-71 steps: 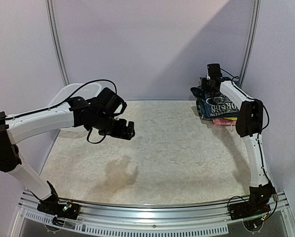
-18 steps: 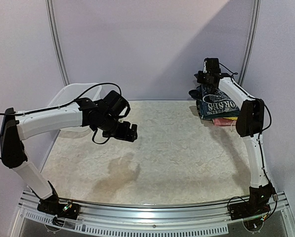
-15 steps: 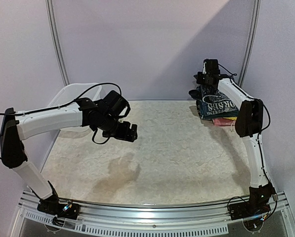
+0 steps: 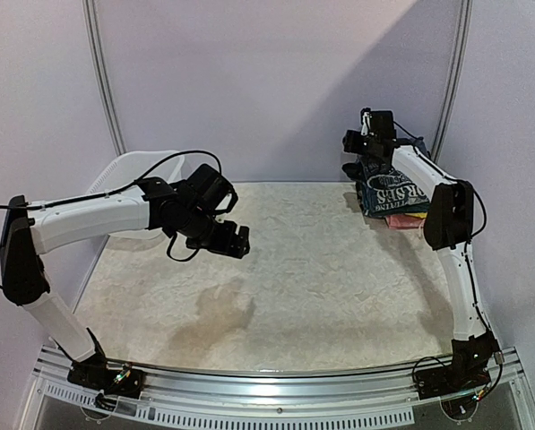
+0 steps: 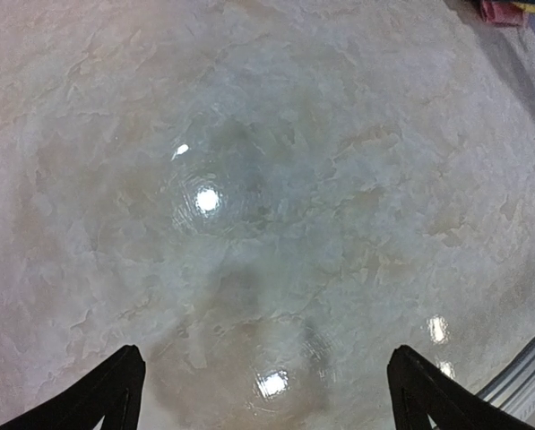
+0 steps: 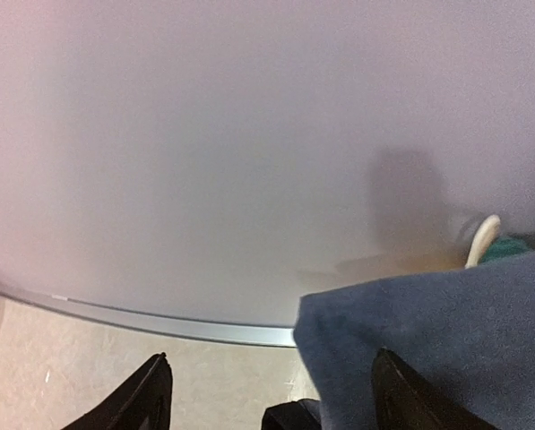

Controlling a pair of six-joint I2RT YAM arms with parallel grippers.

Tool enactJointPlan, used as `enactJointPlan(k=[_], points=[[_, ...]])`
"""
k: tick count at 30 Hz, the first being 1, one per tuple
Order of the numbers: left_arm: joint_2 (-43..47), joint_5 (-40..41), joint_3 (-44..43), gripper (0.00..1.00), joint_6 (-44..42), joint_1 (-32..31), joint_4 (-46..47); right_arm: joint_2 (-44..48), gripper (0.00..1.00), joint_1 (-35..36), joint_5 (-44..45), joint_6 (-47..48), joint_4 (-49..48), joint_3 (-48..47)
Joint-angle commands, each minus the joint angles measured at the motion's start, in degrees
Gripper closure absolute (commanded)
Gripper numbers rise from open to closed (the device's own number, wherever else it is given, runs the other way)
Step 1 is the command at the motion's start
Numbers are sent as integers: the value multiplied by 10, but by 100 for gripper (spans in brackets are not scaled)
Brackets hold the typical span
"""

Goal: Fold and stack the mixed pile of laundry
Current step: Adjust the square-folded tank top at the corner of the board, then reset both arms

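The laundry sits as a stack at the table's back right corner. On top lies the navy T-shirt [image 4: 394, 192] with white print, and a pink garment [image 4: 407, 220] shows under it. My right gripper [image 4: 353, 143] hovers at the stack's far left corner, by the back wall. In the right wrist view it [image 6: 274, 396] is open; the navy cloth [image 6: 446, 340] lies below, reaching in from the right finger's side. A white drawstring [image 6: 482, 240] and a bit of teal cloth [image 6: 518, 247] peek out behind. My left gripper [image 4: 237, 240] [image 5: 263, 394] hangs open over bare tabletop, left of centre.
A white plastic tub [image 4: 131, 170] stands at the back left, behind the left arm. The back wall and its metal rail [image 6: 159, 318] run close behind the right gripper. A pink cloth edge [image 5: 504, 11] shows at the far corner of the left wrist view.
The right gripper, shut on the shirt's corner before, has opened and risen slightly up and left off the stack. The left arm has held still over the last half second.
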State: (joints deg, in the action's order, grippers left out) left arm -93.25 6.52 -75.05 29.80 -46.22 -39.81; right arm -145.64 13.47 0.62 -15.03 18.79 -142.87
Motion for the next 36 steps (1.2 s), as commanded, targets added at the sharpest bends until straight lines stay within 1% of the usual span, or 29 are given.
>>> enactJointPlan(k=[1,7,8,13,15,20,21,26,28,36], points=[[1,-6,-15,4,-7,9,5,79,18,0,-60,8,-10,-9],[23,26,-23,2,-26,9,0,178,2,-1,-51,23,34,54],[30,34,-25,1,-31,9,-2,192,1,0,-49,24,45,66],[72,80,-37,0,-54,10,-24,307,1,0,-42,22,91,171],[91,99,-41,0,-59,10,-36,360,1,0,-38,14,94,233],[147,137,-36,0,-70,10,-59,495,1,0,-9,-24,153,348],[161,143,-32,0,-72,9,-60,524,1,0,5,-32,156,375],[229,165,-10,0,-81,10,-64,669,1,0,0,-45,143,525],[256,175,-4,0,-84,10,-70,732,1,0,4,-59,158,568],[362,198,38,0,-93,10,-93,913,1,1,18,-106,238,693]])
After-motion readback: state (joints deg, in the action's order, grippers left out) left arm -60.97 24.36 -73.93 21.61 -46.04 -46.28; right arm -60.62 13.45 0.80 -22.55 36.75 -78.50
